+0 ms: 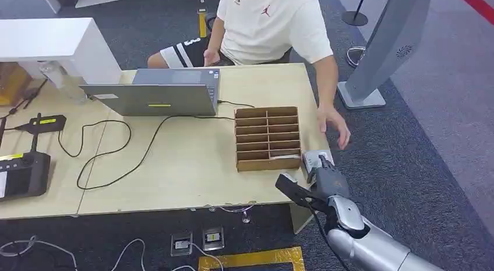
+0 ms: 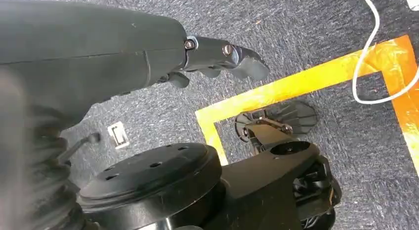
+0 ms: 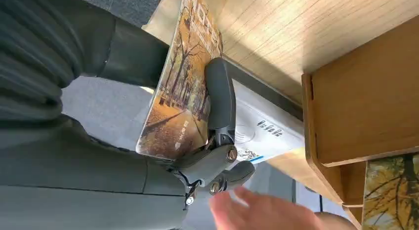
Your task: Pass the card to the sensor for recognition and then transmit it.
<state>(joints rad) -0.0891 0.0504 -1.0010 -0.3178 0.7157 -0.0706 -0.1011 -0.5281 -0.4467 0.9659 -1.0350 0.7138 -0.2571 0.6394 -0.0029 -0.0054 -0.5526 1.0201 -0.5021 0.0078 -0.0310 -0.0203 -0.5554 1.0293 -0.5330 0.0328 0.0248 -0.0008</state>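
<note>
While the right robot hand (image 1: 324, 176) hovers at the near right corner of the worktop (image 1: 192, 166), it pinches the card (image 3: 182, 86), a thin printed thing with an autumn avenue of trees on its face, between a dark finger laid across the picture side and the rest of the hand behind it. From the wrist view the card sits just above or against the white sensor (image 3: 264, 128), a flat little box lying on the worktop right beside the wooden sorting box (image 1: 268, 138); whether they actually touch I cannot tell. Another card of the same print shows in a slot of that box. A person's hand (image 1: 335, 128) hangs off the far right edge of the worktop, near the robot hand, likely waiting to receive the card.

My guess is that the card is very light, stiff enough to keep flat yet bendy if squeezed hard, and glossy, so it could slide out of a loose pinch. Holding it by one edge looks sensible, as it leaves most of the face free for the reader and a free end for the person to take.

Down by the floor, the left robot hand (image 2: 217, 59) hangs with its fingers loosely curled and holding nothing
</note>
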